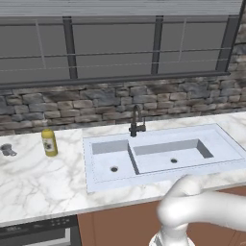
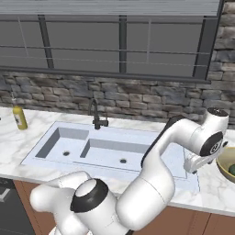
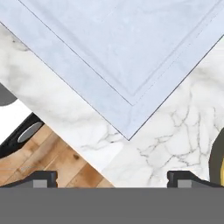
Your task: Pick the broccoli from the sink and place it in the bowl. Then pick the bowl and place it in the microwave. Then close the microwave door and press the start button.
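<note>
Two dark fingertips (image 3: 41, 178) are standing far apart at the bottom of my hand view, so my gripper (image 3: 113, 179) is spread wide and holding nothing. Between those tips I am looking down at the marble counter (image 3: 175, 131) and at one corner of the sink (image 3: 118, 57), whose pale rim is cutting diagonally across the picture. Beyond the counter's edge, wooden floor (image 3: 65, 166) is showing.

From the right base view, my arm is reaching over the front right corner of the sink, and the hand is hanging above the counter just beside the bowl (image 2: 223, 166). That olive-yellow bowl is sitting on the marble to the right of the sink, cut by the picture's edge. Something small and dark green is lying inside it, which I am taking for the broccoli (image 2: 232, 170), though it is too small and too close to the edge to be certain. A sliver of the bowl's rim is also peeking in at the right edge of my hand view.

Both basins of the sink are lying bare in the left base view, each with its round drain, and the dark faucet (image 1: 136, 121) is standing behind the divider. Left of the sink, a yellow bottle (image 1: 49, 142) is standing upright on the counter.
</note>
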Available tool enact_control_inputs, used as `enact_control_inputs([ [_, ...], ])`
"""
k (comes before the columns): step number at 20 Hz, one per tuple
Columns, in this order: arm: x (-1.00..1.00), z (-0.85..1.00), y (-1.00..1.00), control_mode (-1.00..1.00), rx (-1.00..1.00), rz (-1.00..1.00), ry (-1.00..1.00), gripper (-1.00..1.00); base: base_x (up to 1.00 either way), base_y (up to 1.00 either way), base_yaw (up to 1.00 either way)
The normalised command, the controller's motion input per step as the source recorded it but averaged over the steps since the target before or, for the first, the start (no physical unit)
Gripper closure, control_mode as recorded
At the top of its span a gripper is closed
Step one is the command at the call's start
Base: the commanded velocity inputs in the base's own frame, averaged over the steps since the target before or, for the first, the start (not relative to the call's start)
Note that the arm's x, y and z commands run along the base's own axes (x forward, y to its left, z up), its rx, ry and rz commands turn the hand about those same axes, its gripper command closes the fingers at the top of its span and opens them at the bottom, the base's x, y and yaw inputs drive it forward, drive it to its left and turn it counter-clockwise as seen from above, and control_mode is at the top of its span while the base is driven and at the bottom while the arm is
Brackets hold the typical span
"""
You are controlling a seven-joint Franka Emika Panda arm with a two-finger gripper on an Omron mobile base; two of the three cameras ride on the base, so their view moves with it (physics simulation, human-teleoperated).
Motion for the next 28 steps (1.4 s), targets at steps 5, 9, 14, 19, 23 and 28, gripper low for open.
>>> enact_control_inputs([
  [5,0.09,-0.01,-0.25,-1.0,-0.23,0.02,-0.03,-1.0,0.0,0.0,0.0],
  [9,0.12,-0.01,0.0,-1.0,-0.18,-0.1,0.0,-1.0,0.0,0.0,0.0],
  [14,0.19,-0.05,-0.03,-1.0,-0.13,-0.13,0.0,-1.0,0.0,0.0,0.0],
  [19,0.37,-0.05,-0.07,-1.0,-0.13,-0.08,0.0,-1.0,0.0,0.0,0.0],
  [23,0.25,-0.02,-0.4,-1.0,-0.07,-0.04,0.0,-1.0,0.0,0.0,0.0],
  [28,0.35,-0.08,-0.55,-1.0,-0.03,0.0,0.0,-1.0,0.0,0.0,0.0],
])
